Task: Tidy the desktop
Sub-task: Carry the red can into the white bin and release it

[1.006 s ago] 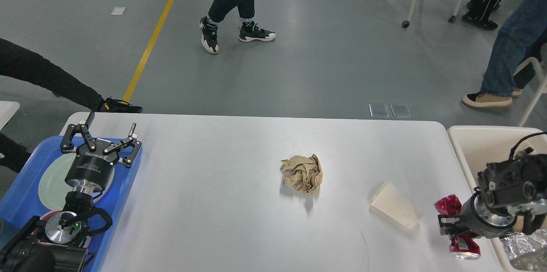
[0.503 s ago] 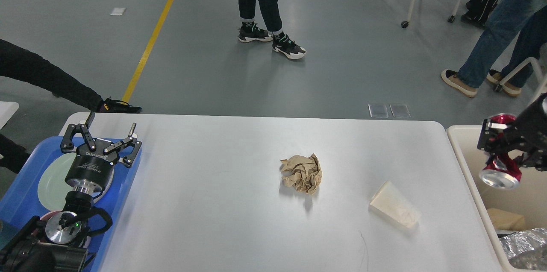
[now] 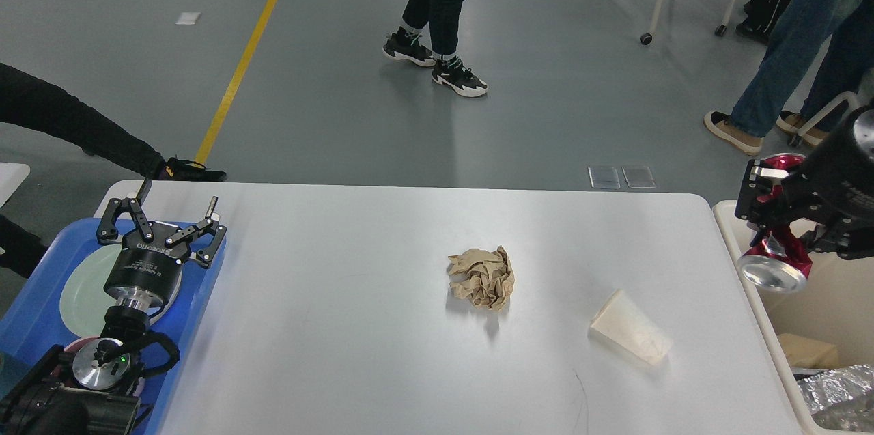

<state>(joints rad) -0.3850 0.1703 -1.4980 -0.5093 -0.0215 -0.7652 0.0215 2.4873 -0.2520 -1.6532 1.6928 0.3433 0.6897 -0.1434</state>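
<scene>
Head view: right gripper [image 3: 775,206] is pinching a red can [image 3: 775,261] above the bin [image 3: 727,223]; left gripper [image 3: 164,213] is hovering spread over the tray [image 3: 205,285].

The surface [image 3: 341,326] in front of me looks smooth and faintly glossy, white, with soft reflections. On it, the brown paper ball [image 3: 482,278] is matt and heavily creased, rough with folds. The pale paper cup [image 3: 628,336] lying beside it reads as matt, lightly scuffed. My left end effector [image 3: 167,213] is matt black plastic or metal with a bare, shiny metal collar below. It hangs over a glossy blue plastic tray [image 3: 205,285] holding a smooth pale green plate [image 3: 82,291]. My right end effector [image 3: 775,206] grips a crushed red can [image 3: 775,264], shiny metal with a bright silver end. The beige bin [image 3: 833,298] looks like smooth plastic; crinkled silver foil [image 3: 836,390] lies inside, glinting.
</scene>
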